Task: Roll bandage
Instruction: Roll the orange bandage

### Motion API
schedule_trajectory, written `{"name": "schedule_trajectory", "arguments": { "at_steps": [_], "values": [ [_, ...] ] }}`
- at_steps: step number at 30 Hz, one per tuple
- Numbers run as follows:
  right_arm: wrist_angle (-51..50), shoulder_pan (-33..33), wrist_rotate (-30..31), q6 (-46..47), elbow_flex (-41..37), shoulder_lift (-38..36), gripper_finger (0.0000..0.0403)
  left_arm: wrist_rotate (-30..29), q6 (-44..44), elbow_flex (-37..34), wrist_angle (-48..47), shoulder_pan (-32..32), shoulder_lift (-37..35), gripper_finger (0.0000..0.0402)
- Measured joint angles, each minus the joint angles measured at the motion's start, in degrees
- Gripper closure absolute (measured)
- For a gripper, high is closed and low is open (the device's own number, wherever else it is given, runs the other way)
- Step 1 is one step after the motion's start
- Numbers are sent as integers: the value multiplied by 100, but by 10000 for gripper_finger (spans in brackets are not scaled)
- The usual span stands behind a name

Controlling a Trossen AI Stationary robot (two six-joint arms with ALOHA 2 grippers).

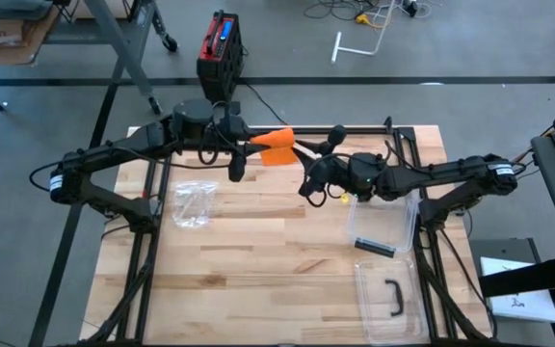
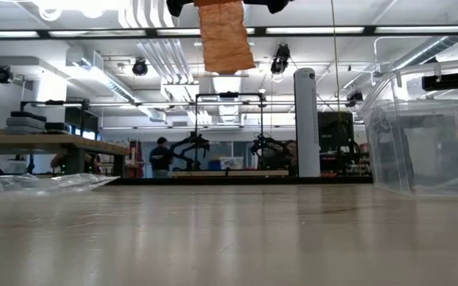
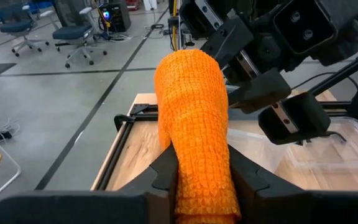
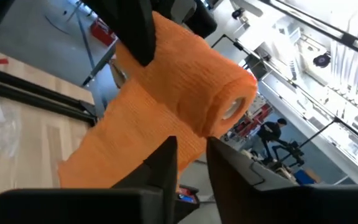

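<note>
An orange bandage [image 1: 277, 146] is held in the air above the table's far middle. It is a roll [image 4: 191, 68] with a pale core, and a loose tail [image 4: 104, 149] hangs from it; the low view shows that tail [image 2: 225, 36] hanging clear of the table. My left gripper [image 3: 204, 171] is shut on the roll, reaching in from the table's left. My right gripper [image 4: 191, 152] comes level from the right, its fingers a narrow gap apart, at the roll's free end where the tail leaves it. My left gripper pinches the end of the roll nearest it [image 3: 201, 180] between its two fingers. The fingers come about level from the table's left and lie along the roll. The roll sticks out past the fingertips toward the right arm, lifted clear, with its tail hanging slack. My right gripper has its fingertips [image 4: 166, 155] right under the roll's free end; I cannot tell whether they touch the bandage.
A clear plastic bin [image 1: 408, 226] with a dark handle on its front rim stands at the table's right, and its lid [image 1: 374, 308] with a black handle lies near the front edge. A crumpled clear bag [image 1: 193, 204] lies left of the middle.
</note>
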Motion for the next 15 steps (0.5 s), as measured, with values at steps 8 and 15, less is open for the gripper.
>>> {"name": "schedule_trajectory", "arguments": {
  "at_steps": [8, 15],
  "values": [
    [350, -20, -298, 2, 0, 1, 307, 107, -46, 2, 103, -3, 0, 330],
    [371, -32, -553, 58, 0, 0, 341, 112, -48, 2, 141, -49, 0, 330]
  ]
}}
